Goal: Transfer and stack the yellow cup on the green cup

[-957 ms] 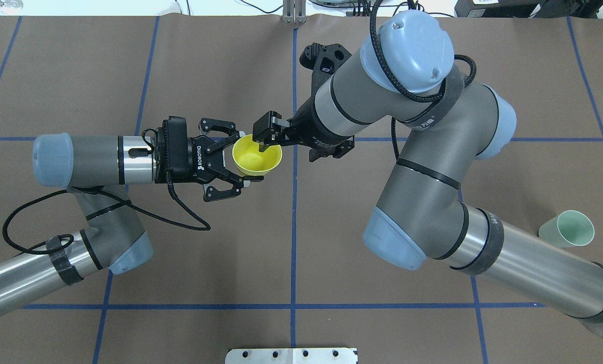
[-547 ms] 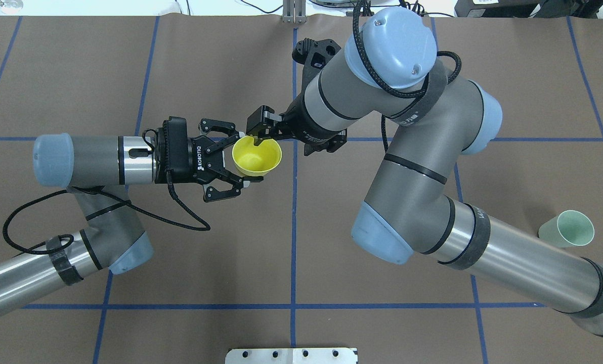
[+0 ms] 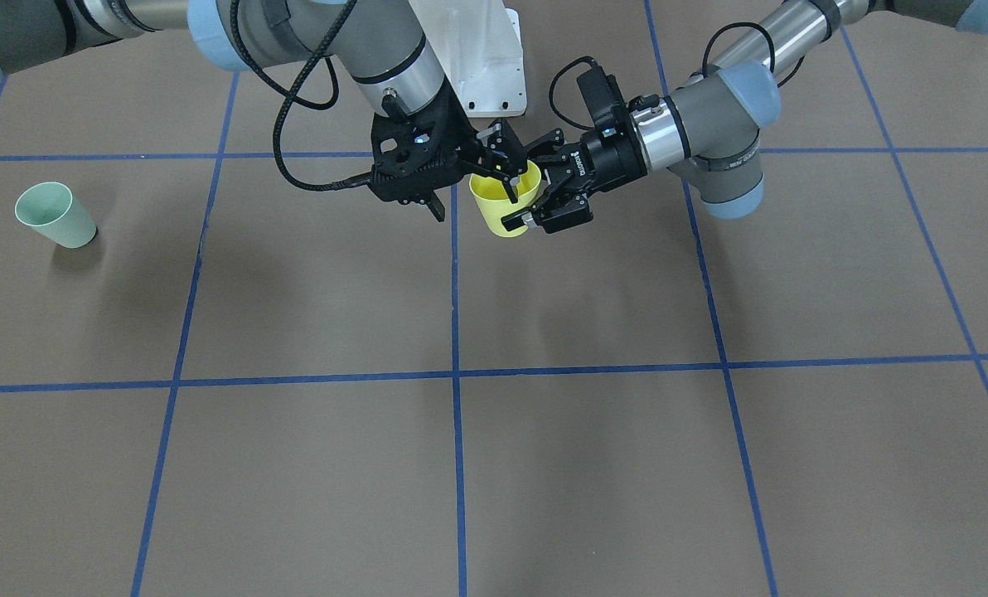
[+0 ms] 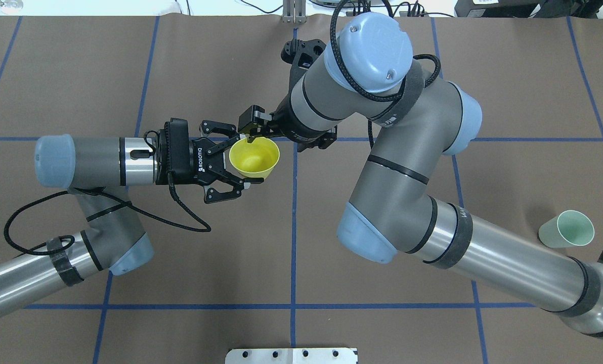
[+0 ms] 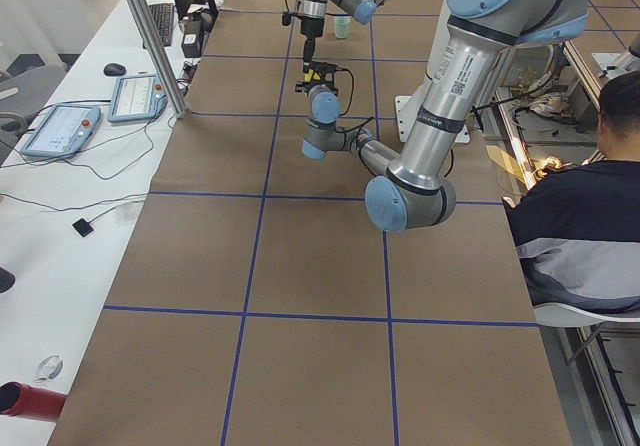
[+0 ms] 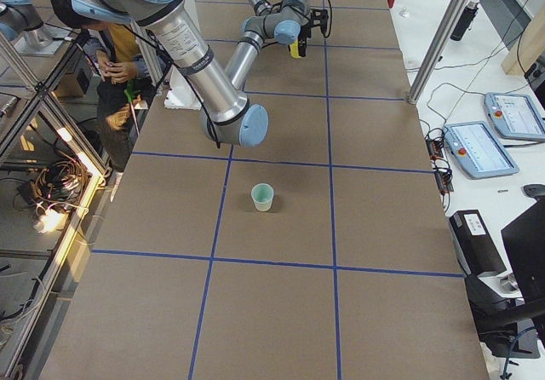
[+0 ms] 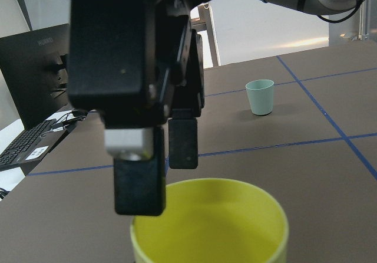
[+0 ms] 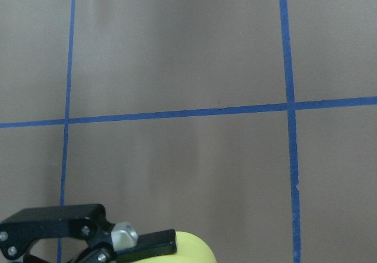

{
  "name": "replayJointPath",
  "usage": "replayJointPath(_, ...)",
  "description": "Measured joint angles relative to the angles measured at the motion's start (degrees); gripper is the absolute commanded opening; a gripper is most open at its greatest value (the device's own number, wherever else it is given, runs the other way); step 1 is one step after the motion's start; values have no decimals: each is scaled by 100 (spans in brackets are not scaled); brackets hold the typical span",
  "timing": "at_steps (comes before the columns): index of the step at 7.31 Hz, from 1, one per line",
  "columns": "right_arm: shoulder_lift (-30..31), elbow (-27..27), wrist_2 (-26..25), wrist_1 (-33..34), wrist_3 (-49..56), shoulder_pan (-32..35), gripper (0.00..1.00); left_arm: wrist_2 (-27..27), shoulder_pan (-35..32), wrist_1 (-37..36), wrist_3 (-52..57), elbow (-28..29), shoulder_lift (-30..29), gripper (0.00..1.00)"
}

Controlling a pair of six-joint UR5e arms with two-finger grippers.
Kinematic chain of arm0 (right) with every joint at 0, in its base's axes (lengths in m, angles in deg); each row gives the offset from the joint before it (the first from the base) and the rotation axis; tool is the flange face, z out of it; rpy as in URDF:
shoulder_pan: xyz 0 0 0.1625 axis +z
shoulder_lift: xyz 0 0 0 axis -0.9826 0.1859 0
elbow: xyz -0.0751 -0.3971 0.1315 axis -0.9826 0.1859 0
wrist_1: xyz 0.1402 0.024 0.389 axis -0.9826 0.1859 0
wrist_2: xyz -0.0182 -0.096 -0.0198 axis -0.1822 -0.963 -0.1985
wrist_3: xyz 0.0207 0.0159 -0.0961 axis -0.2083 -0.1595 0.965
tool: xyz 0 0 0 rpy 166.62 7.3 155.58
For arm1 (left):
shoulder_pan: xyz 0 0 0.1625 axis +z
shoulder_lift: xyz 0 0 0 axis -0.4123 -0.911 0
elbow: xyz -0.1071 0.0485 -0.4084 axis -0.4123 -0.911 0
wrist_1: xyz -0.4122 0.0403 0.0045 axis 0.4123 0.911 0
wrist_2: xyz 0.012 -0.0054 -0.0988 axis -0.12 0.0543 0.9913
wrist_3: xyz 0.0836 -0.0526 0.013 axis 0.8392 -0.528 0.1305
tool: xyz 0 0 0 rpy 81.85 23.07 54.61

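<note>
Movement belongs to the right arm alone. Over the last second its wrist has swung toward the left of the overhead frame. That has carried the right gripper (image 4: 251, 136) from the right side of the rim round to the top edge of the yellow cup (image 4: 253, 157), a small bright plastic tumbler, tapered, with no handle. The cup itself has barely shifted, so that gripper is not carrying it. I judge that the left gripper (image 4: 242, 159), black and two-fingered, bears it, with its fingers closed around the body just left of the frame's centre, over the brown paper-covered table (image 4: 180, 253). This reads as a hand-over in its approach stage, with the receiving grasp not yet settled. The green cup (image 4: 567, 230), a small pale mint plastic tumbler, stands at the right edge, well apart, so the whole transfer remains.

Overhead, the right forearm hides most of its own fingertips. The left wrist view supplies them: two black fingers (image 7: 139, 180) hang wide open at the rim, the nearer one overlapping the cup's edge. They are not pinching the wall. The front-facing view adds the cup's side wall, seated between the left gripper's fingers. The right wrist view gives only blue-taped table, a black gripper finger and a sliver of yellow at its bottom edge.
</note>
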Motion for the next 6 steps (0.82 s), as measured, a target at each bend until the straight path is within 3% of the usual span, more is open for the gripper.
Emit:
replayJointPath(4,55,-441,-1,8,29,-40,98,-1,11,-1,5,21,35,34)
replayJointPath(6,52,-544,-52,459,24,-41,96,-2,12,-1,5,37,56,34)
